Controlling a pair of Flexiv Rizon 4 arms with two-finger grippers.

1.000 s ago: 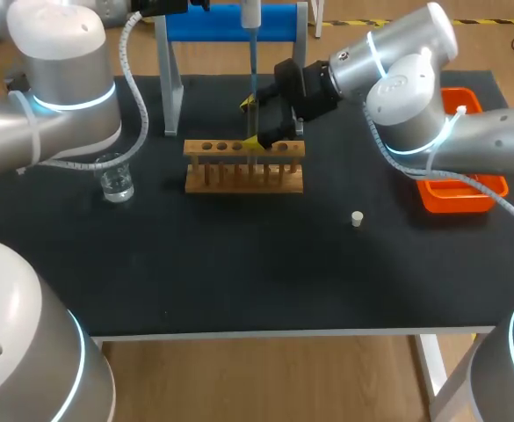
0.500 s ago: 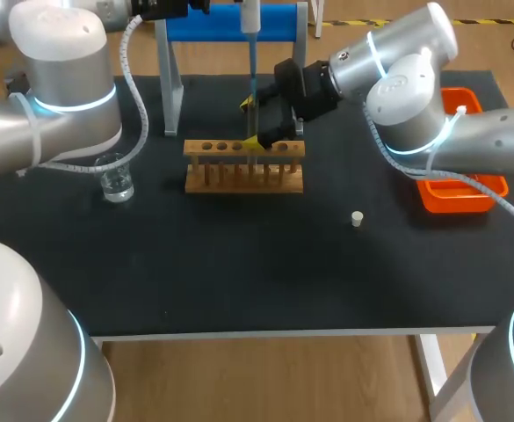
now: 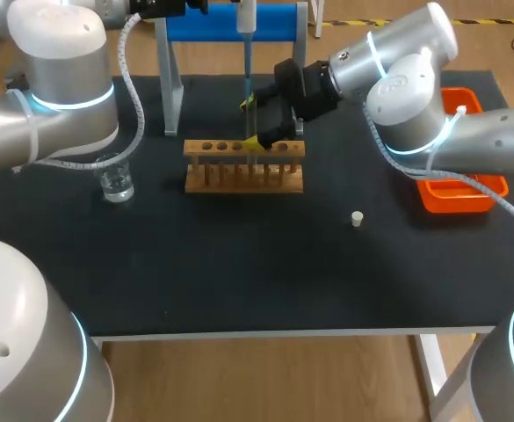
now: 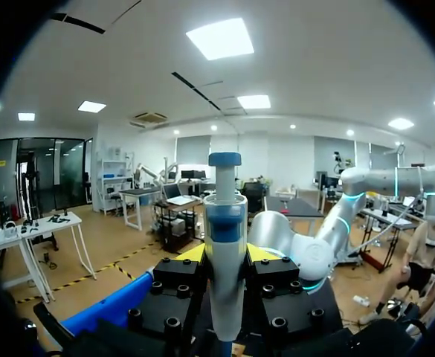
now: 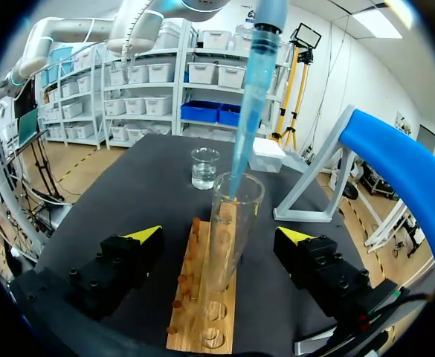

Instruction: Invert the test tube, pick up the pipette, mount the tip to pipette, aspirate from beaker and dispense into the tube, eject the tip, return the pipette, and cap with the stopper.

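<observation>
A clear test tube (image 5: pixel 230 223) stands upright in the wooden rack (image 3: pixel 243 167), mouth up. My right gripper (image 5: pixel 218 236) is open, one yellow-tipped finger on each side of the tube, neither touching it. My left gripper (image 4: pixel 225 256) is shut on the pipette (image 4: pixel 224 245), held upright above the rack. In the head view the pipette (image 3: pixel 248 18) hangs over the tube, and my right gripper (image 3: pixel 255 123) sits at the rack's back edge. Its blue tip (image 5: pixel 248 111) reaches down into the tube's mouth. The glass beaker (image 3: pixel 116 180) with clear liquid stands left of the rack. A small white stopper (image 3: pixel 357 219) lies to the right.
The blue pipette stand with grey legs (image 3: pixel 170 79) rises behind the rack. An orange tray (image 3: pixel 463 192) sits at the table's right edge, under my right arm. The dark mat (image 3: pixel 239 264) in front of the rack holds only the stopper.
The pipette has shifted slightly to the left and down over the tube. My right gripper and the rack have not moved.
</observation>
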